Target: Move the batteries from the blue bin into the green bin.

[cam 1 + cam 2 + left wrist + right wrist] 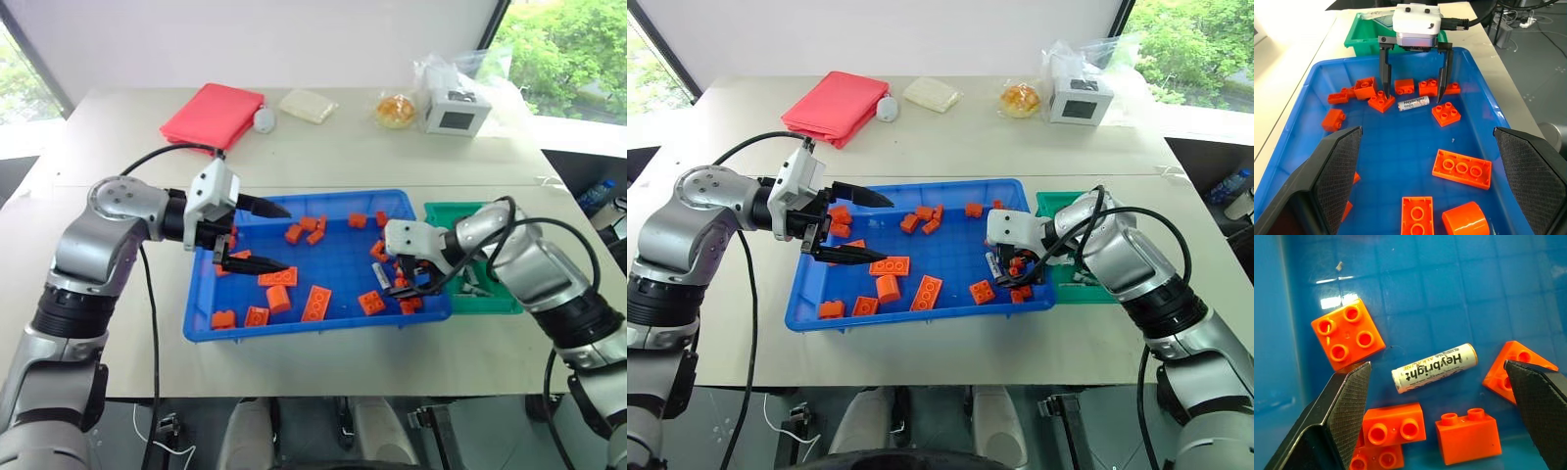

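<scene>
You are looking at a pale, matte table (pixel 323 166) set before big windows with green trees beyond. On its near half sits the blue bin (pixel 323 262), a shallow glossy plastic tray whose floor is moulded in a faint grid. Inside, near the end closest to the green bin (pixel 468 298), lies one battery (pixel 1434 367), a smooth white-wrapped cylinder with dark lettering and a metal-coloured cap, flat on the floor among studded orange bricks (pixel 1462 168) but touching none. Your right gripper (pixel 1412 95) hangs directly over it, its two thin black fingers spread wide, one on each side of the battery and clear of it. Your left gripper (pixel 266 236) hovers over the opposite end of the tray, its cross-hatched pads (pixel 1334 182) also parted and holding nothing. The green bin, a deeper box, stands just beside the tray's short end; your right arm covers most of it, and what lies within is hard to make out. At the far edge you see a red folded cloth (pixel 213 114), a white cube-shaped device (pixel 455 110) and crinkled clear bags (pixel 446 70).
</scene>
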